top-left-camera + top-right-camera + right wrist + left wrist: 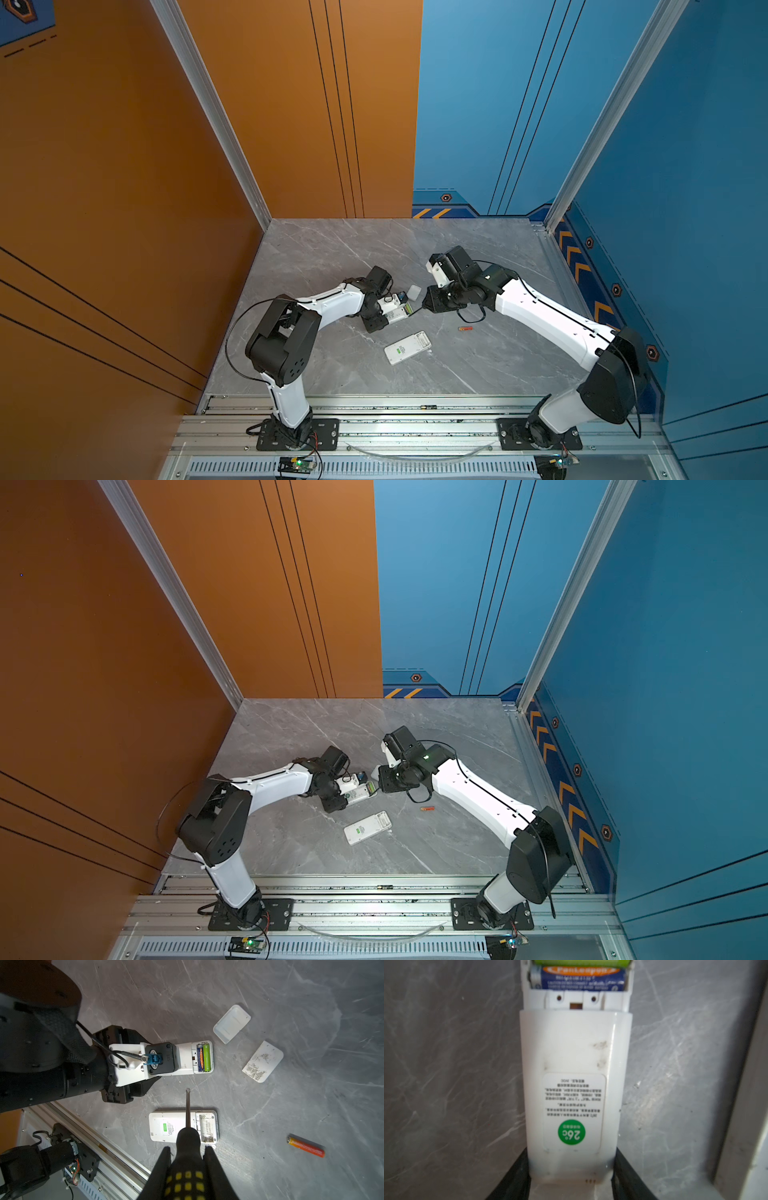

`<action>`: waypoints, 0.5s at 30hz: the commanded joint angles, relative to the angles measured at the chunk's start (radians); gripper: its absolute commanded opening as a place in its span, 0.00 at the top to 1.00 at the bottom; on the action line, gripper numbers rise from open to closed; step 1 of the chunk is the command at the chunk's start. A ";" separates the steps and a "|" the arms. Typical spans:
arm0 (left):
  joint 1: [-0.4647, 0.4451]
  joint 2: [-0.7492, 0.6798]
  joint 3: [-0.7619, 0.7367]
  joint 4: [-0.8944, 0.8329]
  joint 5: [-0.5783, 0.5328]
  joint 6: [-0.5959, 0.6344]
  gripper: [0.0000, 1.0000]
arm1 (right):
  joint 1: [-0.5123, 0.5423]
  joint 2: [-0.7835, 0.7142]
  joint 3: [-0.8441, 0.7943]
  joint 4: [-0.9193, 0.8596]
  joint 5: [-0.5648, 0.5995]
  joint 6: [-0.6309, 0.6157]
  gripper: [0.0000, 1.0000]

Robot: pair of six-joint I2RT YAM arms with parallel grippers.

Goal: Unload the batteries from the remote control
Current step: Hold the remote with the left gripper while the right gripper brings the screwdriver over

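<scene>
My left gripper [571, 1167] is shut on the end of a white remote control [575, 1053], which lies flat on the table. Its battery compartment is uncovered and holds a green battery [206, 1056] and a blue-and-orange battery [200, 1057] side by side. My right gripper [188, 1153] is shut on a black-and-yellow screwdriver [188, 1105]. The blade tip hovers just beside the remote's open end [405, 311]. An orange-red battery [305, 1146] lies loose on the table to the right [465, 328].
A second white remote [166, 1126] with an empty compartment lies nearer the front [407, 347]. Two white covers [231, 1023] [262, 1061] lie beyond the held remote. A small dark cylinder [428, 407] sits in the front aluminium rail [374, 409].
</scene>
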 commanded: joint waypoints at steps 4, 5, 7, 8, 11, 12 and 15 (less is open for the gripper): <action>-0.006 -0.013 -0.045 0.004 -0.019 0.029 0.79 | 0.043 0.049 0.047 -0.057 0.119 -0.075 1.00; -0.008 -0.013 -0.045 0.004 -0.017 0.030 0.80 | 0.048 0.052 0.049 -0.059 0.134 -0.076 1.00; -0.008 -0.013 -0.045 0.004 -0.008 0.034 0.81 | 0.057 0.052 0.047 -0.048 0.158 -0.076 1.00; -0.010 -0.013 -0.045 0.004 -0.005 0.036 0.82 | 0.057 0.052 0.045 -0.035 0.161 -0.075 1.00; -0.009 -0.008 -0.045 0.004 -0.005 0.037 0.83 | 0.066 0.054 0.049 -0.015 0.184 -0.074 1.00; -0.010 -0.006 -0.045 0.004 -0.005 0.036 0.84 | 0.064 0.051 0.052 -0.013 0.193 -0.071 1.00; -0.012 -0.003 -0.045 0.004 -0.002 0.036 0.85 | 0.056 0.041 0.050 0.009 0.191 -0.060 1.00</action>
